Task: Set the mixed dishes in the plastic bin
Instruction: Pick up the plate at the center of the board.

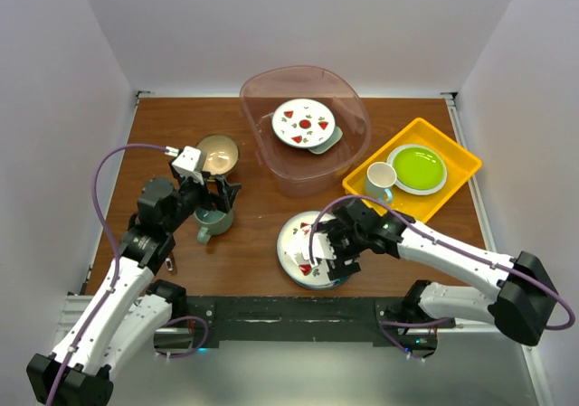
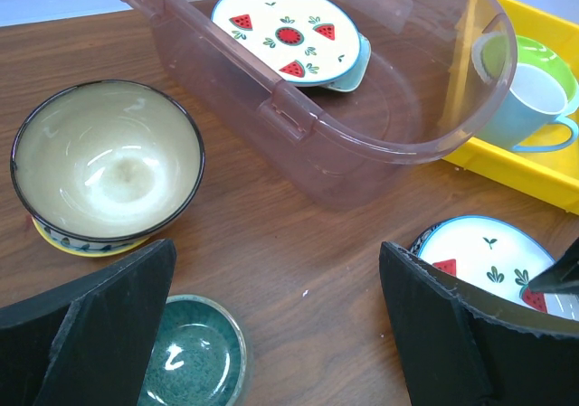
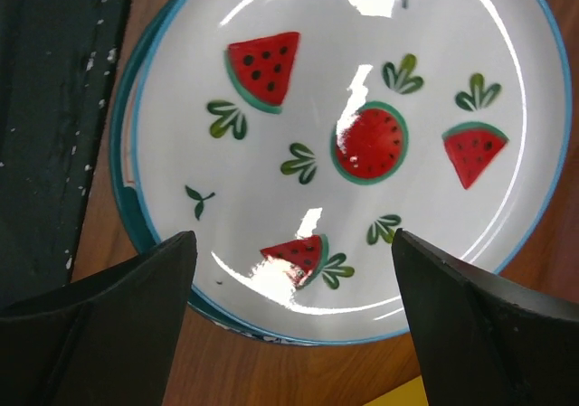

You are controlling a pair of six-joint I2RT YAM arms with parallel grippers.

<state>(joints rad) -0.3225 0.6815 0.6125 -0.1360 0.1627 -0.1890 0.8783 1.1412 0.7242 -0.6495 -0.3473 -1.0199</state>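
Left gripper [image 2: 276,252] hangs wide open above the teal mug [image 1: 214,218] at the left of the surface [image 1: 258,243]; tan bowl [image 1: 217,153] stands just beyond the mug; plastic bin [image 1: 312,184] at far centre holds one watermelon plate [image 1: 304,122]; right gripper [image 3: 291,239], also spread wide, hovers over a second watermelon plate [image 3: 362,108] at near centre, outside the bin; yellow tray [image 1: 460,160] lies at right.

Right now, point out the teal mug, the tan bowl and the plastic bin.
teal mug [image 2: 194,357], left wrist view, glazed inside
tan bowl [image 2: 107,164], left wrist view, inner floor
plastic bin [image 2: 389,166], left wrist view, near side wall
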